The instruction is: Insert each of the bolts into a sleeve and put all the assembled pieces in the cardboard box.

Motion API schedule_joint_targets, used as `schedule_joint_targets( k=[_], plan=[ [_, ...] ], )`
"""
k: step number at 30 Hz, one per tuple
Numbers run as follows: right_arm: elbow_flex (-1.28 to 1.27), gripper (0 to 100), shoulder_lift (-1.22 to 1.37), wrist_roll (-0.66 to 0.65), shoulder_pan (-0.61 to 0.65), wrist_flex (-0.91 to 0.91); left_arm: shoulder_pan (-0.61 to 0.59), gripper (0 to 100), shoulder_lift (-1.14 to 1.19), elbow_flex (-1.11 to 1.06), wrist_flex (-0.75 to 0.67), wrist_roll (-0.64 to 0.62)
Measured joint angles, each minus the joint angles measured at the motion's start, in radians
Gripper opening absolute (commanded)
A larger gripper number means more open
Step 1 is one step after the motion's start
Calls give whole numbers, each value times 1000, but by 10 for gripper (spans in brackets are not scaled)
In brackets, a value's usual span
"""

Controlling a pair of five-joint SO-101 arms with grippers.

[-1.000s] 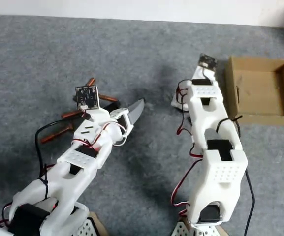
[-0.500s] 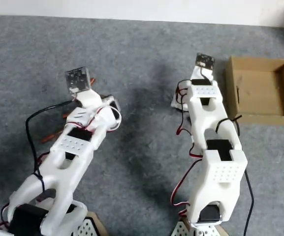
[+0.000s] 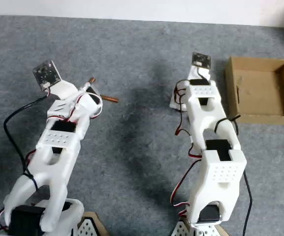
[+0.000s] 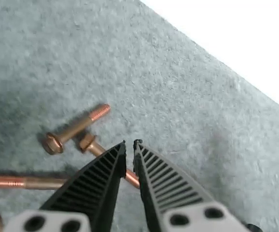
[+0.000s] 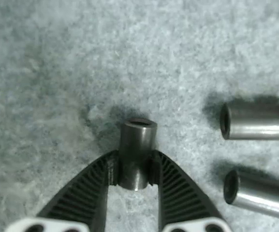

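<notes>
The right pincer (image 5: 133,163) pinches a short dark sleeve (image 5: 138,133) by its lower half, the open bore showing at its free end, near the cardboard box (image 3: 260,118) on the side facing the other arm. Two spare sleeves (image 5: 257,121), steel-grey tubes, lie on their sides on the grey surface (image 5: 42,72) just past it. Well apart from the box, beyond the right arm, the left pincer (image 4: 129,143) hangs pressed almost together, gripping nothing, over the coppery flanged bolts (image 4: 76,128). The step in hand looks like fetching a bolt. The left pincer would need to spread, settle over one shank, then bring it to the held bore. No assembled piece lies in the box yet.
</notes>
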State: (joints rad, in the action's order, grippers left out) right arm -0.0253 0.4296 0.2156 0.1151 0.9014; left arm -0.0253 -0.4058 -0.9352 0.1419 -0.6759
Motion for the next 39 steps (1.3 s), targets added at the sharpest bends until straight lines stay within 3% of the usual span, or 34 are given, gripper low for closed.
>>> schedule_joint_targets(
  k=[6,14,18,22,28,37,39],
  plan=[
    [0,6,0,-8,0,-11,-20,53,0,0,0,302],
    [0,6,15,-38,0,-15,-23,56,0,0,15,431],
    [2,6,20,-46,0,-17,-23,56,0,9,127,692],
    [2,6,20,-46,0,-17,-11,56,0,87,331,907],
    [2,6,20,-49,0,-18,0,56,0,173,546,1086],
    [2,6,20,-52,0,-20,2,60,0,190,638,1267],
    [2,6,20,-52,0,-20,2,100,0,190,651,1303]
  ],
)
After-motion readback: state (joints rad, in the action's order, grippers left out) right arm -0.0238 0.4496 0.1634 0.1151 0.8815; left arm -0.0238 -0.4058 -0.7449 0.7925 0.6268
